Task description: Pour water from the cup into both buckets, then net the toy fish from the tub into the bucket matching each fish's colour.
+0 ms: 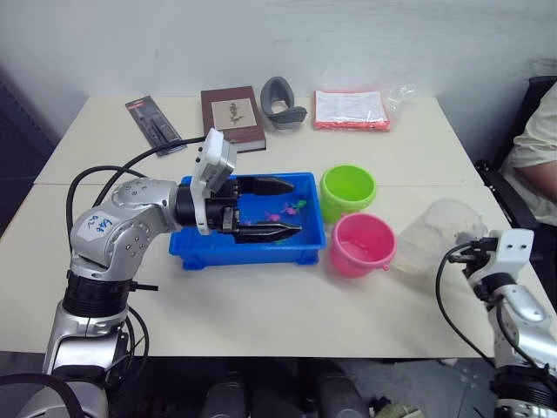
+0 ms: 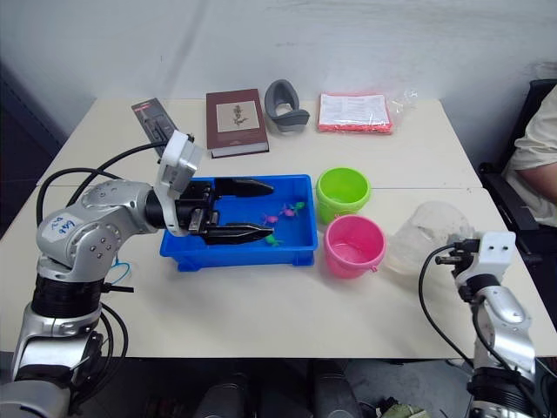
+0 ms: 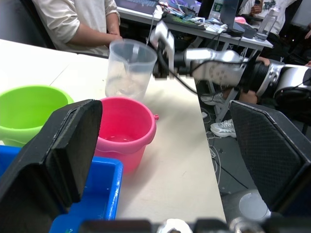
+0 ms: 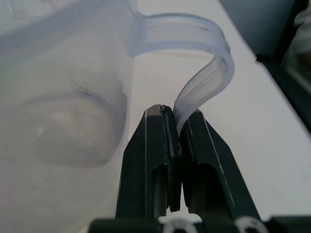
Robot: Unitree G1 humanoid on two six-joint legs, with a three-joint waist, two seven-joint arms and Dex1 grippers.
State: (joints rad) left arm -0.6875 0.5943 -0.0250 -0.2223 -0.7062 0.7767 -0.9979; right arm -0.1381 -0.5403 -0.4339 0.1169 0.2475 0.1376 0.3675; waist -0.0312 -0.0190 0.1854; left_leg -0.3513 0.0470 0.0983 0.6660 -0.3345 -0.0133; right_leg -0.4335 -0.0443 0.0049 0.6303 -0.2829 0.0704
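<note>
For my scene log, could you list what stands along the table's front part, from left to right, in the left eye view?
Left gripper → blue tub → pink bucket → clear cup → right gripper.

Head stereo pair: high, facing forward and down over the pale table [image 1: 261, 305]; both eyes share the whole scene. Left wrist camera: low, close, facing 3 o'clock past the bright pink plastic bucket [image 3: 124, 128]. Right wrist camera: very close on the clear plastic jug handle [image 4: 204, 73].
</note>
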